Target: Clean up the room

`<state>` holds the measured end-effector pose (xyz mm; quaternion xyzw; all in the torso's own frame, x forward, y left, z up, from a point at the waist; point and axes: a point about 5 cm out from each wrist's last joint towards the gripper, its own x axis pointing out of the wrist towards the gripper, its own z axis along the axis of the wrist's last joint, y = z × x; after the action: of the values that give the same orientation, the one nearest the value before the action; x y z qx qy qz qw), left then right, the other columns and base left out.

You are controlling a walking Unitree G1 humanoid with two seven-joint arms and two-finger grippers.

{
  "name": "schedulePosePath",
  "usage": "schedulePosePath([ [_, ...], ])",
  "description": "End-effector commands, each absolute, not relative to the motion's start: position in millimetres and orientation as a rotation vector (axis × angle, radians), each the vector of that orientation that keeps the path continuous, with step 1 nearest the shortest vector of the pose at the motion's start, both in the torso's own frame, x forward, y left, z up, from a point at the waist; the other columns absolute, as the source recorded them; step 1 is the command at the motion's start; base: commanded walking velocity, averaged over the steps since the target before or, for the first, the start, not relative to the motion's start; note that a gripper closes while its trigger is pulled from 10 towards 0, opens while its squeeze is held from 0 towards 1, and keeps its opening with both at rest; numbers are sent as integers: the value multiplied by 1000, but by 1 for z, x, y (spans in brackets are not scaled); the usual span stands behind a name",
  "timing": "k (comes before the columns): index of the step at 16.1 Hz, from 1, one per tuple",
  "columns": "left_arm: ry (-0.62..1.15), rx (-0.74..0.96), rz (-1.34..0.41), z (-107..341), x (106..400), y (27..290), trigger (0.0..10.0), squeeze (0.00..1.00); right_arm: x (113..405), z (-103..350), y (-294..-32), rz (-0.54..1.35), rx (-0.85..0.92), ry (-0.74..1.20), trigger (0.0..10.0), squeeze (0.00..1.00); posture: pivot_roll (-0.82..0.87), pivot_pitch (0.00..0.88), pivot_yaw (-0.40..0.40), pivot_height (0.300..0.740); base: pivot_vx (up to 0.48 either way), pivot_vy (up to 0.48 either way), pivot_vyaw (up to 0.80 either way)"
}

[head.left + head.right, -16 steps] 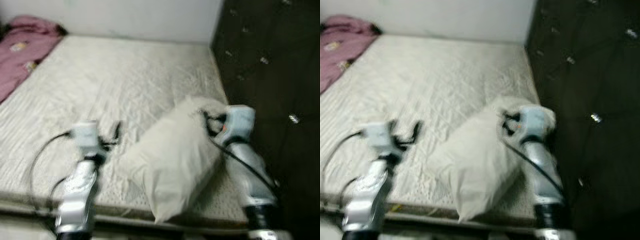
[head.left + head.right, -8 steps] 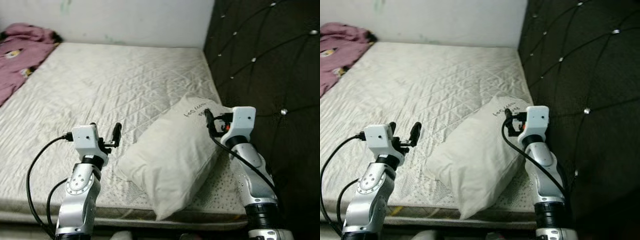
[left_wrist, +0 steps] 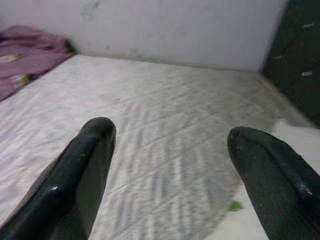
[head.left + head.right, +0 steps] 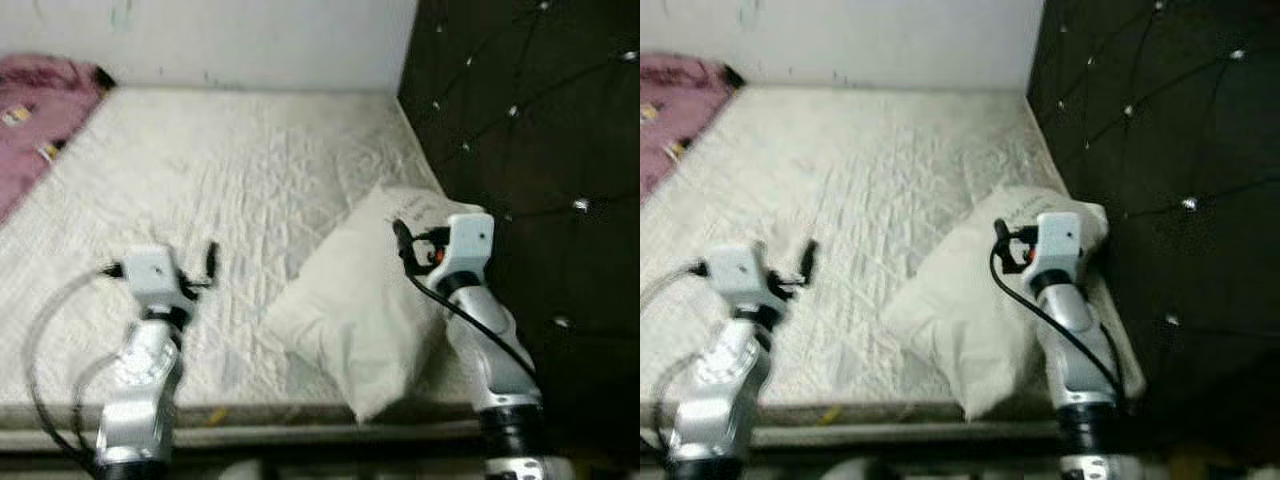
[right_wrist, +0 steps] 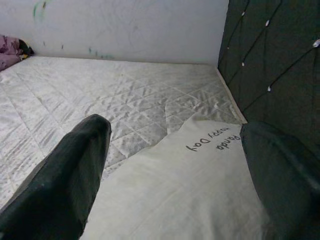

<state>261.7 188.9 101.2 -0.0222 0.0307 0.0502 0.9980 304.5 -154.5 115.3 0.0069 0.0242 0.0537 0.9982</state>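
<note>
I am looking into a bedroom of a home. A bare quilted mattress [image 4: 220, 190] lies before me, with a white pillow [image 4: 370, 310] on its near right part. A dark tufted headboard [image 4: 520, 120] stands on the right, a pink blanket [image 4: 35, 110] far left, a plain wall [image 4: 230, 40] behind.

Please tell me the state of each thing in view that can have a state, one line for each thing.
pillow: lying on the mattress beside the headboard, one corner over the near edge.
pink blanket: crumpled at the far left of the mattress.
left gripper: open, above bare mattress.
right gripper: open, over the pillow.
</note>
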Motion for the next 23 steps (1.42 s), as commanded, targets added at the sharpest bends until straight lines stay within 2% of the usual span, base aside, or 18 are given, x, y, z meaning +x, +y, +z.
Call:
schedulePosePath([
  [1, 62, -32, 108, 105, 264, 191, 10000, 0, 307, 120, -156, 102, 16, 35, 10000, 0, -97, 0, -3, 740, 0, 0, 0],
  [5, 16, -38, 142, 107, 261, 205, 10000, 0, 313, 120, -148, 114, 58, 34, 10000, 0, -70, 0, 1, 740, 0, 0, 0],
  [8, 1, 63, 212, 108, 258, 212, 10000, 0, 309, 107, -148, 37, 102, 111, 10000, 0, -74, 0, 6, 740, 0, 0, 0],
  [10, 5, 18, 166, 107, 258, 205, 10000, 0, 311, 113, -146, 15, 58, 86, 10000, 0, -73, 0, -4, 740, 0, 0, 0],
  [11, -6, 9, 132, 105, 254, 201, 10000, 0, 307, 122, -140, 111, 34, 7, 10000, 0, -71, 0, -14, 740, 0, 0, 0],
  [13, 12, 11, 174, 100, 245, 204, 10000, 0, 300, 119, -143, 83, -61, 1, 10000, 0, -66, 0, -20, 740, 0, 0, 0],
  [15, 23, 16, 214, 99, 241, 209, 10000, 0, 295, 114, -145, 66, -47, 32, 10000, 0, -65, 0, -15, 740, 0, 0, 0],
  [17, 18, 20, 175, 99, 243, 206, 10000, 0, 295, 112, -151, 23, 25, 33, 10000, 0, -66, 0, -12, 740, 0, 0, 0],
  [23, 16, 15, 171, 100, 243, 207, 10000, 0, 291, 107, -152, 10, 26, 55, 10000, 0, -69, 0, -4, 740, 0, 0, 0],
])
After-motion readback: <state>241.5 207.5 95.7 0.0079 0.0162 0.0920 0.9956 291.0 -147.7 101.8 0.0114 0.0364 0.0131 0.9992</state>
